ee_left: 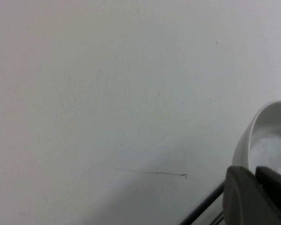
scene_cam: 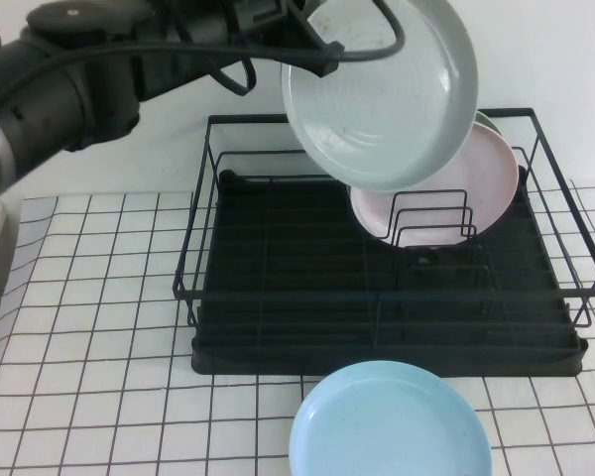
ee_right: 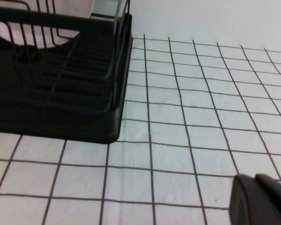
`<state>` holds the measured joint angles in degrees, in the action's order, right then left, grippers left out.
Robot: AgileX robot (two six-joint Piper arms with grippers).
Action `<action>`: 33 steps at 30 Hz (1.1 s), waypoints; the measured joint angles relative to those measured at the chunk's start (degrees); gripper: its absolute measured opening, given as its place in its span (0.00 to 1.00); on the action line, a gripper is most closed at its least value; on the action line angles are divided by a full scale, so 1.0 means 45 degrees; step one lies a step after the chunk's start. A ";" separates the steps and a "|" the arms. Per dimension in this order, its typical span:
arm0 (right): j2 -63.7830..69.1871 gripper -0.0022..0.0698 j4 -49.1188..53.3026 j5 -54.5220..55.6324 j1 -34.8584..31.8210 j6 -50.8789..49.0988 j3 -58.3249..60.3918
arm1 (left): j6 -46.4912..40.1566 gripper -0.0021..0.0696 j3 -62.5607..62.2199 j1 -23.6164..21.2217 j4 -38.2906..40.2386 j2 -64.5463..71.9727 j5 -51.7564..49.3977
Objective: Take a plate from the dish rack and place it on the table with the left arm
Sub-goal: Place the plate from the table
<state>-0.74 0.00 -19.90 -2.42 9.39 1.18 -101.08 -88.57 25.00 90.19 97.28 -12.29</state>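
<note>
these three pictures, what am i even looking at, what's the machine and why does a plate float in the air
It is a two-armed robot at a tiled table. The big picture looks down from a raised camera on the robot's own side. The other two come from small cameras on each wrist.

The plate is not floating. The left arm reaches in from the upper left, and its left tool is shut on the plate's rim, holding it tilted in the air above the dish rack. Its wrist camera mostly sees the wall and a bit of that plate.

A pink plate stands in the rack's dividers. A light blue plate lies flat on the table in front of the rack.

The right tool sits low over the table beside the rack, holding nothing that shows.
</note>
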 joint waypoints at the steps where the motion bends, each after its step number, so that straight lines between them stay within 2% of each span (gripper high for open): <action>1: 0.0000 0.03 0.0000 0.0000 0.0000 0.0000 0.0000 | 0.0675 0.03 0.0000 0.0000 -0.0502 -0.0112 -0.0099; 11: 0.0000 0.03 0.0000 0.0000 0.0000 0.0000 0.0000 | 0.6927 0.03 0.0000 0.0000 -0.5233 -0.0803 -0.2228; 15: 0.0000 0.03 0.0000 0.0000 0.0000 0.0000 0.0000 | 0.8338 0.03 0.0000 0.0000 -0.6073 -0.0960 -0.3389; 24: 0.0000 0.03 0.0000 0.0000 0.0000 0.0000 0.0000 | 0.9021 0.03 0.0140 0.0000 -0.6354 -0.1560 -0.5512; 30: 0.0000 0.03 0.0000 0.0000 0.0000 0.0000 0.0000 | 0.8952 0.03 0.1825 0.0000 -0.6047 -0.2622 -0.5140; 33: 0.0000 0.03 0.0000 0.0000 0.0000 0.0000 0.0000 | 0.8377 0.03 0.3303 0.0000 -0.5265 -0.3414 -0.5012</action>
<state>-0.74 0.00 -19.90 -2.42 9.39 1.18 -63.38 -73.70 25.00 66.49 81.92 -34.85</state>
